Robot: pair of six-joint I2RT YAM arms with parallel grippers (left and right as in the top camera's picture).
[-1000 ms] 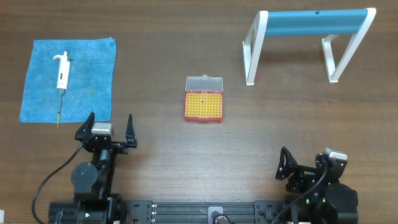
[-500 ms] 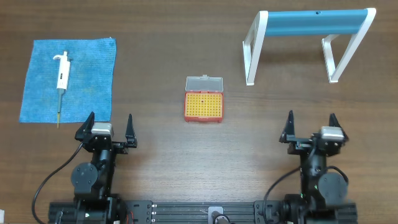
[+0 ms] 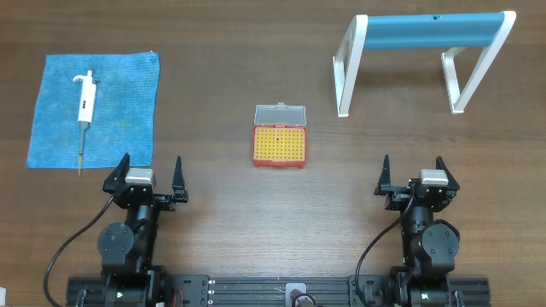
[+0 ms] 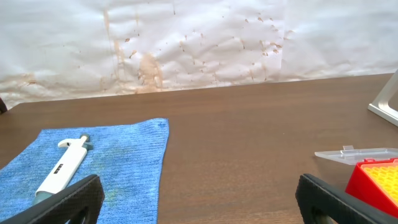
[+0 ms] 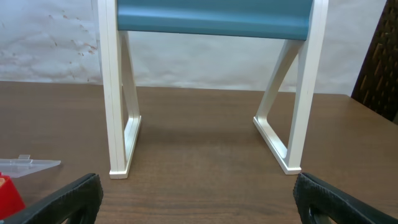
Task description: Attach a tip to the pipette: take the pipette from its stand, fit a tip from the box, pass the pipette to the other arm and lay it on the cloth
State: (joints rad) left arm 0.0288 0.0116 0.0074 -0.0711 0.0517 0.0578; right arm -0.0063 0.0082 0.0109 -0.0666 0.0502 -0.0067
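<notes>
Pipette (image 3: 85, 101) lies on blue cloth (image 3: 119, 119), tip box (image 3: 279, 145) mid-table.

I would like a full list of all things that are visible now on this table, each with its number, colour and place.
table: one, brown wood, under everything.
cloth: one, blue, far left of the table.
pipette: one, white with a thin yellowish tip, lying on the cloth.
tip box: one, orange with yellow tips, clear lid open, table middle.
stand: one, white legs and blue bar, far right.
left gripper: one, black, open, near the cloth's corner.
right gripper: one, black, open, facing the stand.
</notes>
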